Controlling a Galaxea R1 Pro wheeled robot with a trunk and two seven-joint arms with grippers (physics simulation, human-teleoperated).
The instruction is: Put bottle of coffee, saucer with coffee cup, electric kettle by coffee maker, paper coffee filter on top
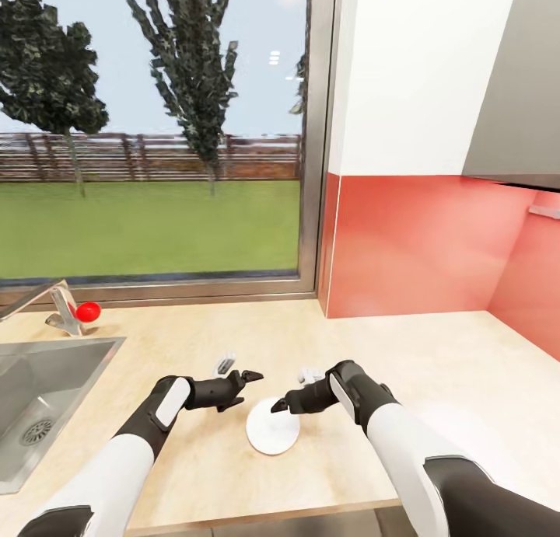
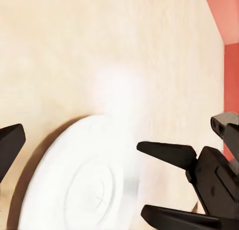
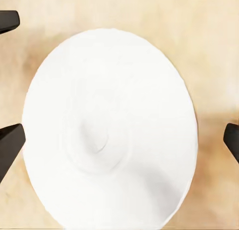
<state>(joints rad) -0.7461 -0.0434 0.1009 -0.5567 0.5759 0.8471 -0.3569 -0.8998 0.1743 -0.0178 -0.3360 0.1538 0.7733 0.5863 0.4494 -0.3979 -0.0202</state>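
Right gripper (image 1: 278, 405) hangs directly above the saucer (image 1: 271, 433), fingers spread wide with nothing between them; the right wrist view shows dark fingertips (image 3: 10, 142) standing outside the saucer's (image 3: 109, 132) rim on either side. Left gripper (image 1: 250, 376) sits just beside the saucer on its sink side, fingers also parted and empty; in the left wrist view the right gripper (image 2: 172, 182) appears opposite, with the saucer (image 2: 84, 185) below. The white saucer lies flat on the light wooden countertop (image 1: 435, 358), near its front edge. A steel sink (image 1: 47, 381) with faucet (image 1: 58, 304) lies at the left. Window (image 1: 155, 125) and red backsplash (image 1: 420, 242) stand behind.
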